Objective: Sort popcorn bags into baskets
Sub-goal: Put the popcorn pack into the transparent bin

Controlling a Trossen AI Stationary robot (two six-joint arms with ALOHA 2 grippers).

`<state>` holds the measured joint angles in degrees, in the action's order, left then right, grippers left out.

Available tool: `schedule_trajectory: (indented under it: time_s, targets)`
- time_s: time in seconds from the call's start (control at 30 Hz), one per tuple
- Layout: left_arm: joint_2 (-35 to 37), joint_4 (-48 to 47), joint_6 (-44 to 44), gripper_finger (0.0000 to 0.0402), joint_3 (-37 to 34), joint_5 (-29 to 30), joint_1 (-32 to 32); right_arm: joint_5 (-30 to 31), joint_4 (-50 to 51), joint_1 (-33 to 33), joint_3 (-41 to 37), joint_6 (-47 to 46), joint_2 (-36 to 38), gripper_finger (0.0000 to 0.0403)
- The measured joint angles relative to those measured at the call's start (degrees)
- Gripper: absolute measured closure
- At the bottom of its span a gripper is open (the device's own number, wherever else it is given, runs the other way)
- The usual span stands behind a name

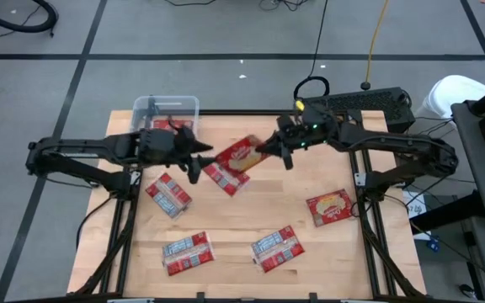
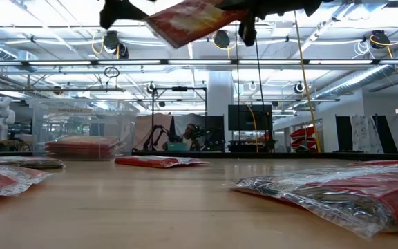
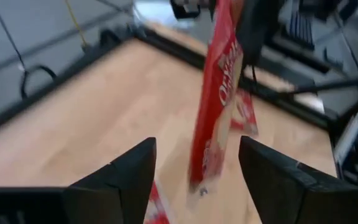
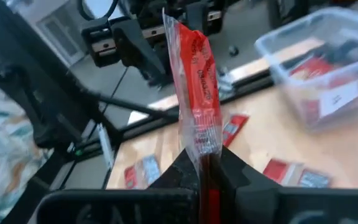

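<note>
A red popcorn bag (image 1: 239,155) with a yellow picture hangs high over the table's middle. My right gripper (image 1: 269,150) is shut on it, reaching in from the right. My left gripper (image 3: 197,146) is open; the bag's free end (image 3: 199,177) lies between its fingers without touching them. Another bag (image 1: 224,179) lies flat on the table just below. The clear basket (image 1: 167,101) stands at the far left corner with a bag (image 4: 328,99) inside. My right gripper pinches the bag's right-hand end (image 4: 207,167) between its two fingers. The fingers come nearly level from the table's right. The bag sticks out from them toward my left gripper, slanted and lifted well clear of the table (image 2: 192,19).
Several more bags lie flat on the wood: one at the left (image 1: 168,195), two near the front edge (image 1: 188,252) (image 1: 278,248), one at the right (image 1: 333,208). A black keyboard (image 1: 362,103) sits beyond the table's far right corner.
</note>
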<state>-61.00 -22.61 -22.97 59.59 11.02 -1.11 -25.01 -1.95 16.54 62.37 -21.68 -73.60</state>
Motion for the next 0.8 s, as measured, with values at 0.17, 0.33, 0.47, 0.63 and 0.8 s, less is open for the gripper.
schedule_trajectory:
  time_s: [0.17, 0.33, 0.47, 0.63, 0.8]
  targets:
    - [2.65, 1.97, 0.99, 0.0183, -0.01, 1.0, -2.52, 2.49, -3.41, 1.71, 0.0, -0.12, 1.94, 0.0401]
    - [2.98, 7.97, 4.17, 0.0199, 0.0, -1.32, -5.77, 2.49, -10.96, 2.24, 0.0, -2.06, 1.58, 0.0403]
    - [2.21, 12.87, 5.46, 0.0209, 0.01, -5.34, -9.02, 2.67, -14.6, 2.24, 0.0, -3.44, 0.43, 0.0402]
    - [1.64, 13.22, 6.33, 0.0238, -0.02, -12.79, -13.01, 4.22, -16.85, 2.16, 0.0, -3.81, -0.38, 0.0402]
    - [1.34, 13.23, 6.34, 0.0295, -0.04, -19.15, -15.81, 5.5, -16.84, 2.13, 0.0, -3.67, -0.37, 0.0402]
